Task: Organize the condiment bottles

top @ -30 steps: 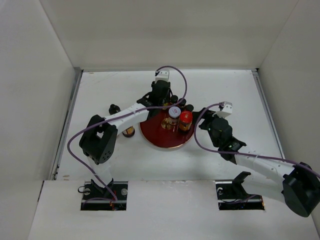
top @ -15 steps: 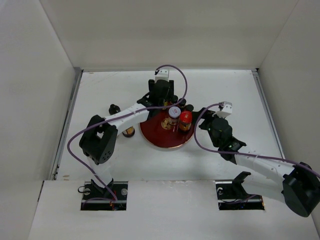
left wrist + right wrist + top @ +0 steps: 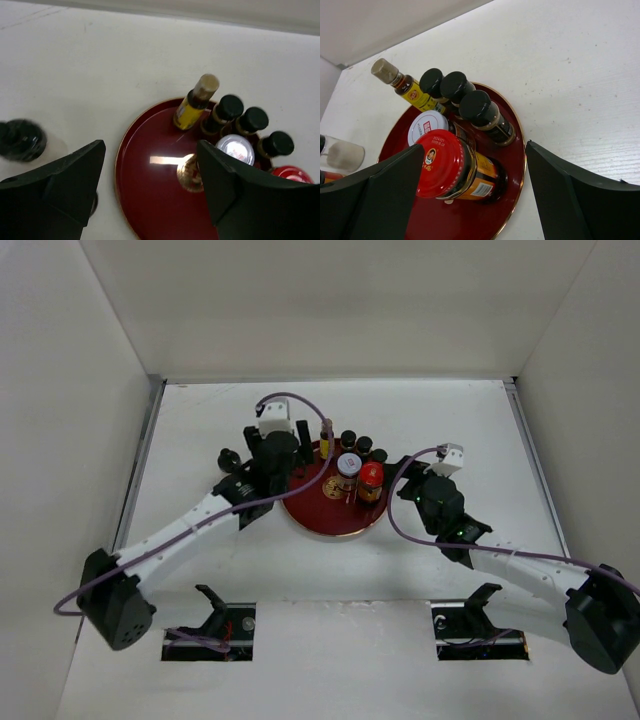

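— Top external view first: what's furthest left?

— A black-capped bottle [image 3: 228, 457], standing on the desk [image 3: 200, 420] and well off the round red tray [image 3: 325, 518]. Next to it, the left pincer [image 3: 150, 150] hangs over the tray's left rim. Its jaws are wide apart with nothing between them.

— And on the tray?

— Along the back rim there's a slim yellow bottle [image 3: 325, 435], then three dark black-capped bottles [image 3: 364, 447] in a close row. In front of them a white-lidded jar [image 3: 348, 464] has a red-capped jar [image 3: 371, 476] just beside it. By the white lid there's something small and gold [image 3: 187, 172]; I can't tell what it is.

— The right side?

— The right pincer [image 3: 475, 147] hovers just off the tray's right edge. It's spread wide too, empty, and facing the red-capped jar.

— So what's the sensible move?

— I'd guess a stray on the desk goes next, and the left arm is nearer. It should come straight down over the cap, close on the body below it, and lift clear of the rim before crossing. The bare left half of the tray looks like the spot. I'd keep away from the yellow bottle, which is slim and looks easy to tip. The right arm would do well to hold off so the two don't meet over the tray.
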Robot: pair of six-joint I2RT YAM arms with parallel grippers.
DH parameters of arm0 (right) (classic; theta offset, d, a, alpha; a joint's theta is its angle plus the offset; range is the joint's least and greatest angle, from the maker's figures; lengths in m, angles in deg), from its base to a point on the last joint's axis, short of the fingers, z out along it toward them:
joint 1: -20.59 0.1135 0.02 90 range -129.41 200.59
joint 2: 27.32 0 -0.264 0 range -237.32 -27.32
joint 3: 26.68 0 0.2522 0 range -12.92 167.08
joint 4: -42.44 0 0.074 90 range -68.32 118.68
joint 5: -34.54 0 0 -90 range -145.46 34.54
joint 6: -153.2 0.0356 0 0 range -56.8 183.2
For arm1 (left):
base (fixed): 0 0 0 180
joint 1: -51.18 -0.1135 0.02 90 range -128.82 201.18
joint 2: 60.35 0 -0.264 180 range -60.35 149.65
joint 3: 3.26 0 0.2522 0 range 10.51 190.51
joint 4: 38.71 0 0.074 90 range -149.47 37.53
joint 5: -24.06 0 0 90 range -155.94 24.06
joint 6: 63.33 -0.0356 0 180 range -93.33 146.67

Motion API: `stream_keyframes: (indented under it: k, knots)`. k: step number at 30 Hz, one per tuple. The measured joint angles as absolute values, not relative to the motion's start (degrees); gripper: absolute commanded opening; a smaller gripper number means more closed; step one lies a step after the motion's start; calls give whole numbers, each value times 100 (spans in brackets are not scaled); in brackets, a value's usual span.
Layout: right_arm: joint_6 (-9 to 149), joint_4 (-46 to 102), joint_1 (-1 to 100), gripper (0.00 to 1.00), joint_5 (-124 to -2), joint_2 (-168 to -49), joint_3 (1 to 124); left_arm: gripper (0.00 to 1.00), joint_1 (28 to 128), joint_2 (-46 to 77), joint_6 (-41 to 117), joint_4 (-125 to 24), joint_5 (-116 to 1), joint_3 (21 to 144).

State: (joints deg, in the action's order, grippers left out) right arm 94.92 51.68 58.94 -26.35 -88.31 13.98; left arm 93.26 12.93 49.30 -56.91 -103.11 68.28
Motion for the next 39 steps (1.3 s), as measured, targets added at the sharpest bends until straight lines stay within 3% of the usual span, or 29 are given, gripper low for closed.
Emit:
stream_keyframes:
  k: [6, 12, 39]
  knots:
    - [9492, 5170, 5898, 91, -2640, -8995, 1409, 80, 9350, -21, 5820, -7527, -10590, 6166]
    - [9490, 5164, 5931, 92, -2681, -9183, 1450, 84, 9143, -377, 6272, -8454, -10512, 5827]
    - [9403, 5164, 6045, 94, -2725, -9194, 1516, 80, 8421, 727, 5905, -7208, -10184, 5399]
